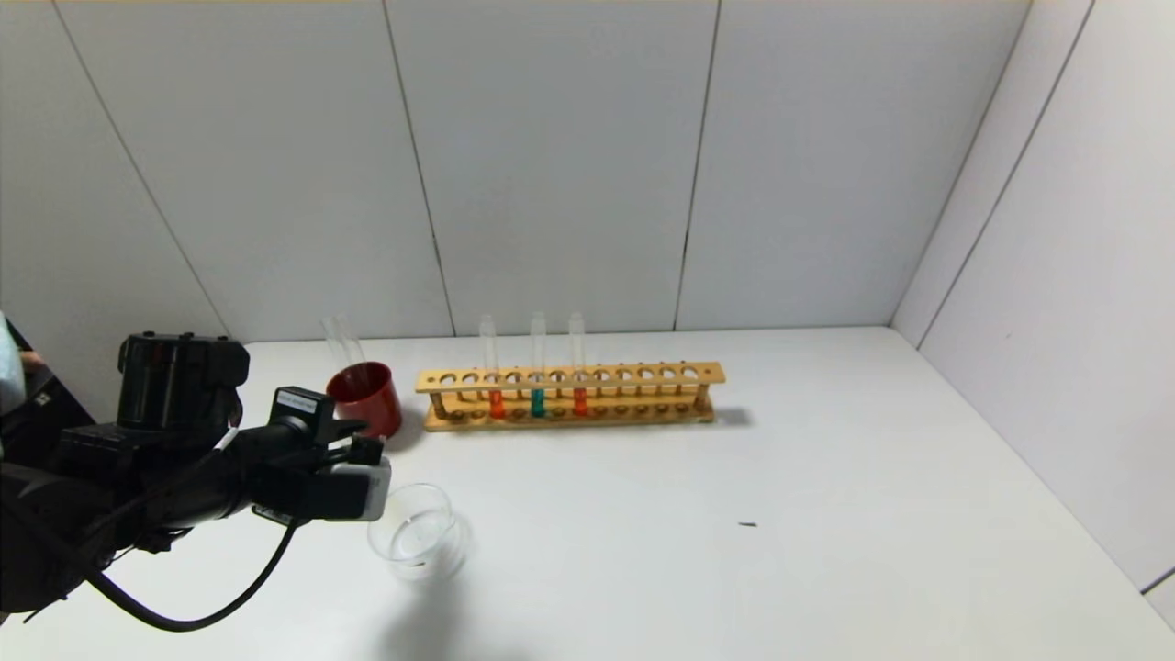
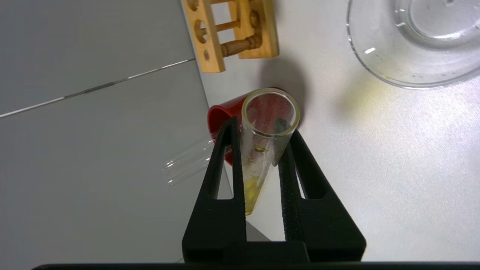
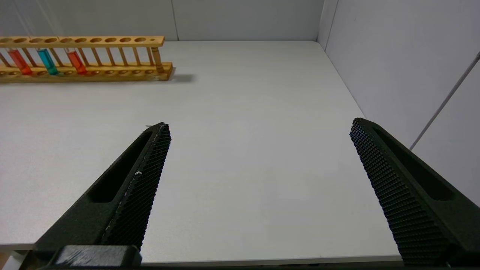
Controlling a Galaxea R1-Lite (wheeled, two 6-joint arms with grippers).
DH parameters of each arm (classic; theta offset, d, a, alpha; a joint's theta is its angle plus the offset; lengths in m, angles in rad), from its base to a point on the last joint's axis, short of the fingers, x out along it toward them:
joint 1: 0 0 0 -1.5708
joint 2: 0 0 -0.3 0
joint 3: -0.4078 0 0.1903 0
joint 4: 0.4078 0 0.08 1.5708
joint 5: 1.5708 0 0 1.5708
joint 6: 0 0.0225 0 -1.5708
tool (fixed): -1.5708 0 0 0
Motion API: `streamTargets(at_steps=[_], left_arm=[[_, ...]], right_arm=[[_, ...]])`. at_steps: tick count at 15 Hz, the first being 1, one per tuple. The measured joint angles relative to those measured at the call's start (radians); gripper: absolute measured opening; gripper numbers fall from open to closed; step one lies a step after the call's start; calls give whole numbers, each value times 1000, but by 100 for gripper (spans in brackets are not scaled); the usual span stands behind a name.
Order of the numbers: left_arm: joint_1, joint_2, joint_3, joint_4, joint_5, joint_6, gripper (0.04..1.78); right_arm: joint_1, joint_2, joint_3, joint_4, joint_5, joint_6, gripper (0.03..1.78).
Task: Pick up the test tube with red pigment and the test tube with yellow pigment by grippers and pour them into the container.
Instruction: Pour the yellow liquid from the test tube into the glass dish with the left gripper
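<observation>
My left gripper (image 2: 258,129) is clamped on the test tube with yellow pigment (image 2: 262,146), only a yellow smear left near its rounded end, held just beside the container (image 1: 415,532) on the side away from the wooden rack (image 1: 569,397), with the dark red cup (image 1: 366,397) close behind it holding two empty tubes (image 1: 340,338). Two tubes of the test tube with red pigment (image 1: 496,402) kind stand upright in the rack, beyond the container, a teal tube (image 1: 537,400) between them. My right gripper (image 3: 258,131) hangs fingers wide apart over bare table (image 3: 240,150), well clear of the rack.
</observation>
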Motion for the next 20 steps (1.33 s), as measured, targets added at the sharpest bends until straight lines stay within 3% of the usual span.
streamTargets(at_steps=[9,20], left_arm=[[2,39,-6,-3,50,244,31],[-13,108,-37,-53,101,324,31]], right_arm=[[0,0,0,0,0,0,175],[0,0,0,0,0,0,175]])
